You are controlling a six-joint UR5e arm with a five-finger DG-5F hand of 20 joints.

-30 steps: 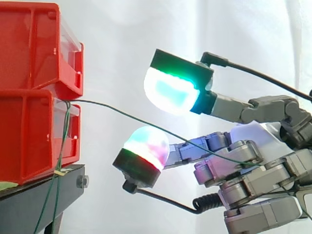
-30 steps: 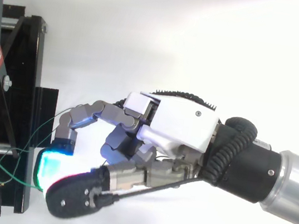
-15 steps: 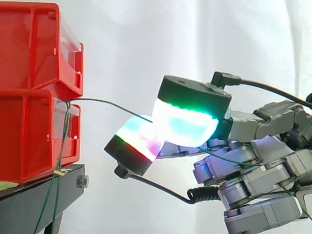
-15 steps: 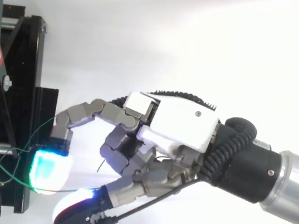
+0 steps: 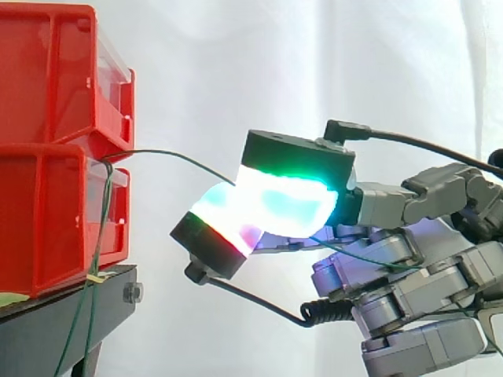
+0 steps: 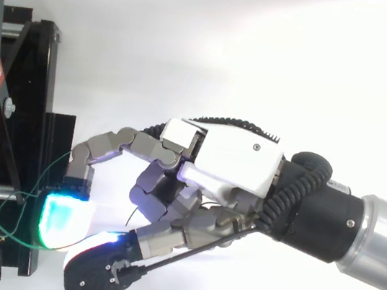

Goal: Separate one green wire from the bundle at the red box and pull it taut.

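Two red bins are stacked at the left, the upper bin [image 5: 47, 78] on the lower bin [image 5: 47, 228]. A bundle of thin green wires [image 5: 98, 236] hangs down the lower bin's front. One green wire [image 5: 173, 155] leaves the bundle at the gap between the bins and arcs right to my hand [image 6: 228, 157]. Two glowing fingertips [image 5: 287, 200] press together on that wire just right of the bins. Past the pinch, the wire trails back along the hand's other fingers. The stretch from the bins to the pinch is gently curved.
The bins rest on a black stand [image 5: 63, 322], whose frame [image 6: 28, 128] runs along the left edge in the top view. A white curtain [image 5: 236, 63] hangs behind. Open space lies right of the stand, where the arm comes in.
The upper glowing pad came down from well above the wire and met the lower pad, closing on the wire. The wire's span at the bins has risen slightly.
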